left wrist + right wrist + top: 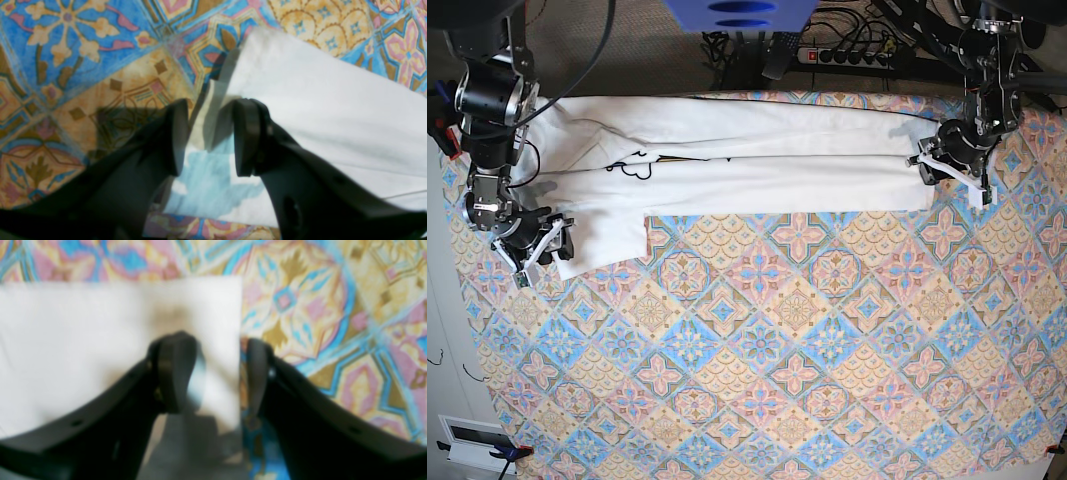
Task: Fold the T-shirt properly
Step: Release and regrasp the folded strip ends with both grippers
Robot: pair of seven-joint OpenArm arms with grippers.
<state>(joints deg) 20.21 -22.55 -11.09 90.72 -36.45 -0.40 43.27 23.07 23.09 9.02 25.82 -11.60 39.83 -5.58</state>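
You are working with soft, light cotton: the T-shirt (757,165) will sag, drag and slip out of a shallow pinch, so take it at doubled edges and corners where the layers are thick. It lies as a long folded band across the far part of the table (807,370), with one sleeve flap hanging toward the near side at the end by the right hand (539,250).

That right hand stands at the flap's lower corner; in the right wrist view its fingers are parted, one over the white cloth and one over the patterned cover, straddling the straight edge, and nothing is pinched. The left hand (954,170) sits at the band's opposite end; in the left wrist view its fingers are also apart, astride a raised fold of cloth with blue print beneath, not closed on it.

I judge both corners good grips, provided you close on all layers.

For room, everything nearer than the T-shirt is open patterned table, so you can fold toward yourself freely. Beyond the T-shirt the table's far edge, a power strip (852,55) and cables are close; keep away from there.
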